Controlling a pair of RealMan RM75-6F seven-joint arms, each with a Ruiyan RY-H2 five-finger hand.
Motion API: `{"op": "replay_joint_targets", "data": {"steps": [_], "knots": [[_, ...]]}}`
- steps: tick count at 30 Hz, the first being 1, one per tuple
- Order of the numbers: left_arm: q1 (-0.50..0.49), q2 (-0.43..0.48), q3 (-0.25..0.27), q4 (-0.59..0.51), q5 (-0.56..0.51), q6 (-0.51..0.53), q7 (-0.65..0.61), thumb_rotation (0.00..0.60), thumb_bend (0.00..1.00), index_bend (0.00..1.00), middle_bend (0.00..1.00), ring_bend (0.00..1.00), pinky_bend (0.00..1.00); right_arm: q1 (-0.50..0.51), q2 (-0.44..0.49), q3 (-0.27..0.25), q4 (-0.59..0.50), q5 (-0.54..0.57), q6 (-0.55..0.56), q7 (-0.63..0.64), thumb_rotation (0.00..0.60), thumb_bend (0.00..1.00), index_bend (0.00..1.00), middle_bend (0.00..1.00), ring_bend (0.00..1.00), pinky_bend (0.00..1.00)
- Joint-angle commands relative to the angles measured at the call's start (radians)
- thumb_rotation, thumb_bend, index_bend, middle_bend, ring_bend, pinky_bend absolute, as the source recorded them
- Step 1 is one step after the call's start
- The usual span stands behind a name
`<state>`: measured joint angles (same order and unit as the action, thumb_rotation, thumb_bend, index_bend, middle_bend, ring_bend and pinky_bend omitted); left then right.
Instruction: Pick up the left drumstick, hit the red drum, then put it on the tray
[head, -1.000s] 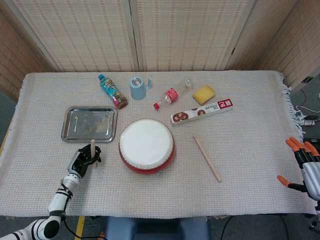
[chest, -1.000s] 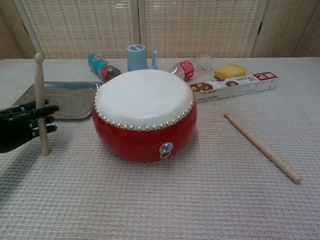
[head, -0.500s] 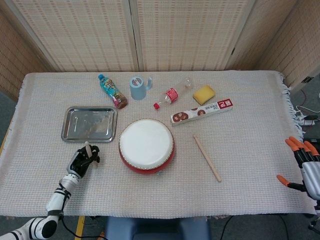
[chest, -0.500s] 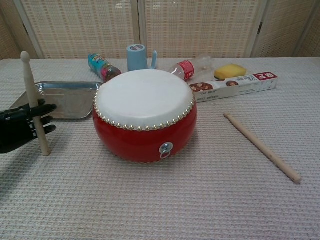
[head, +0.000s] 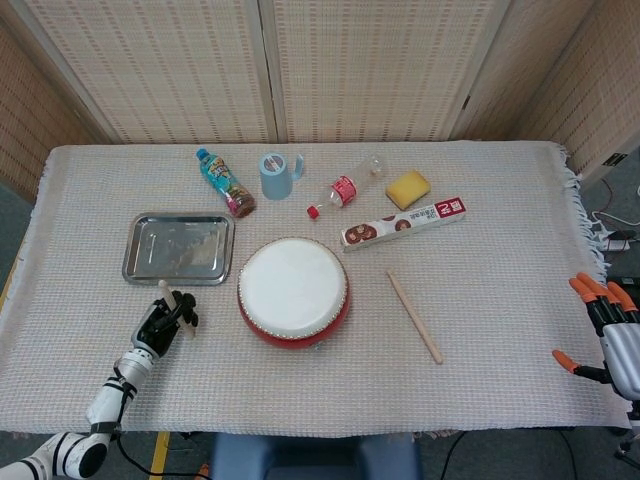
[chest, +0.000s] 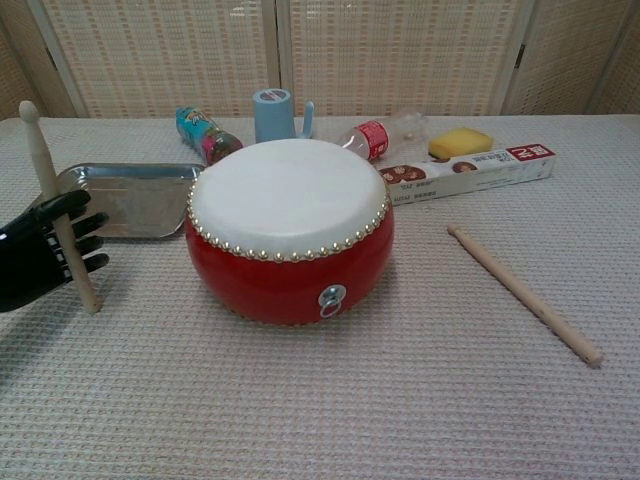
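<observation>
Pick-up looks done: left hand (chest: 35, 262) fingers wrapped on the drumstick (chest: 58, 210), near upright beside the drum (chest: 288, 228), its lower end at the surface. Strike and tray (head: 140, 262) placement remain. Right hand (head: 610, 335) idle, fingers spread.

A table (head: 500, 330) under a pale woven cloth carries everything, with the red drum (head: 294, 292) near its middle. Left of the drum lies a steel tray (head: 179, 248). Behind the drum stand or lie a colourful bottle (head: 225, 183), a blue cup (head: 275, 175), a clear bottle with a red label (head: 345, 187), a yellow sponge (head: 408, 187) and a long box (head: 403, 223). Right of the drum lies a drumstick (head: 414, 316), apart from it.
</observation>
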<state>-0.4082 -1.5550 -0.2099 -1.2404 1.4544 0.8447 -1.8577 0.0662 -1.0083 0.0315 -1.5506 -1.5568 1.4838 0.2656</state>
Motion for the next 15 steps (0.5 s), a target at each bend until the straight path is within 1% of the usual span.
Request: {"op": "replay_joint_targets", "data": {"steps": [1,6,11,15], "knots": [[-0.007,-0.001,0.011,0.010,0.006,0.009,-0.003,0.407,0.23,0.65,0.71,0.68,0.62,0.000,0.000,0.001,-0.001,0.001,0.000,-0.002,0.600,0.16,0.00,0.01,0.00,0.00],[-0.018,-0.005,0.028,0.024,0.005,0.019,0.018,0.405,0.24,0.66,0.71,0.68,0.62,0.003,0.000,0.003,-0.002,0.003,-0.003,-0.004,0.600,0.16,0.00,0.01,0.00,0.00],[-0.027,-0.012,0.047,0.039,0.011,0.031,0.039,0.435,0.24,0.70,0.75,0.71,0.64,0.003,0.001,0.004,-0.005,0.005,-0.004,-0.006,0.600,0.16,0.00,0.01,0.00,0.00],[-0.034,-0.020,0.062,0.057,0.012,0.038,0.069,0.452,0.24,0.72,0.76,0.71,0.65,0.003,0.002,0.005,-0.007,0.008,-0.005,-0.008,0.600,0.16,0.00,0.01,0.00,0.00]]}}
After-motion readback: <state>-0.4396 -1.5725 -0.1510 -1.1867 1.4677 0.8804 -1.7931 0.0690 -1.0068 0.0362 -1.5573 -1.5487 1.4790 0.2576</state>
